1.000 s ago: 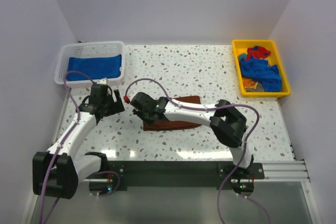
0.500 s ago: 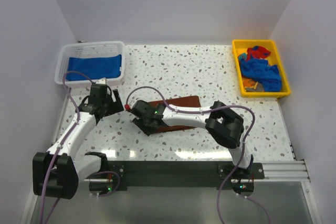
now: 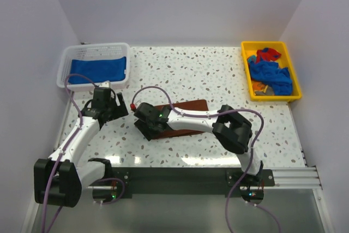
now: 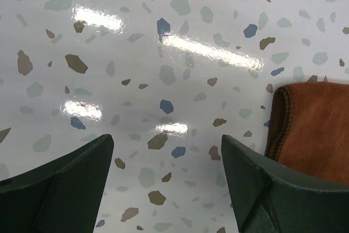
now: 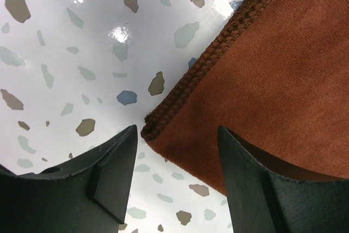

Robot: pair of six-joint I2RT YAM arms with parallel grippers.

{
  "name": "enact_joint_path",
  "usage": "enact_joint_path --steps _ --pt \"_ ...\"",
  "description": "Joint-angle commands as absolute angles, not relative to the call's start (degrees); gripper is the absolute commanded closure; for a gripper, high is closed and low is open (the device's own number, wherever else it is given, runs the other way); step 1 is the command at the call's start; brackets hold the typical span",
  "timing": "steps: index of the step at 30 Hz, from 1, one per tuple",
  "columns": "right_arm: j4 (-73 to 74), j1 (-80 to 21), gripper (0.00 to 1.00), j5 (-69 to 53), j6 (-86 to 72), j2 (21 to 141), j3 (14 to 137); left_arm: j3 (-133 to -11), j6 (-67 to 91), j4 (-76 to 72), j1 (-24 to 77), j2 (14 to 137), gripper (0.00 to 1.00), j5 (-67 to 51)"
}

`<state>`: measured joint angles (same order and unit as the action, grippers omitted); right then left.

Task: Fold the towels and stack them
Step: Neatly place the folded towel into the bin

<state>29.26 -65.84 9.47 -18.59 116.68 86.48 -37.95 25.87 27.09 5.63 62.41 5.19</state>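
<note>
A rust-brown towel (image 3: 193, 105) lies folded on the table's middle, partly under my right arm. My right gripper (image 3: 150, 126) hovers over its near-left end. In the right wrist view the jaws (image 5: 177, 140) stand open on either side of the towel's ribbed corner (image 5: 163, 118), which lies flat on the table and touches neither finger. My left gripper (image 3: 115, 111) stands open just left of the towel, with only bare table between its fingers (image 4: 166, 151); the towel's edge (image 4: 313, 129) shows to the right. More towels, blue (image 3: 270, 75) and red (image 3: 268, 54), lie crumpled in the yellow tray.
A white lattice basket (image 3: 71, 53) at the back left holds a folded blue towel (image 3: 98, 70). The yellow tray (image 3: 246, 75) sits at the back right. Purple cables loop over both arms. White walls close in the table on three sides.
My right gripper carried the towel's corner down toward the near left, set it on the table and opened off it. The left arm has barely moved.
</note>
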Motion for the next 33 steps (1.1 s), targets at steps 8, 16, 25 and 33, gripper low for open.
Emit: enact_joint_path --steps 8,16,25,33 --pt "28.65 -66.09 0.41 13.7 -22.06 122.69 88.59 -38.5 25.31 25.93 4.83 61.79 0.14 6.15" --pt "27.34 -65.66 1.0 16.89 -22.59 120.42 84.82 -37.27 26.19 24.17 4.83 62.58 0.12 0.26" --pt "10.39 -61.35 1.0 4.66 -24.43 107.06 73.48 -31.65 38.22 15.04 6.59 64.16 0.02 -19.94" --pt "1.5 -59.41 1.0 0.62 -27.33 102.83 66.36 -28.83 51.06 2.65 16.25 69.17 0.0 -18.55"
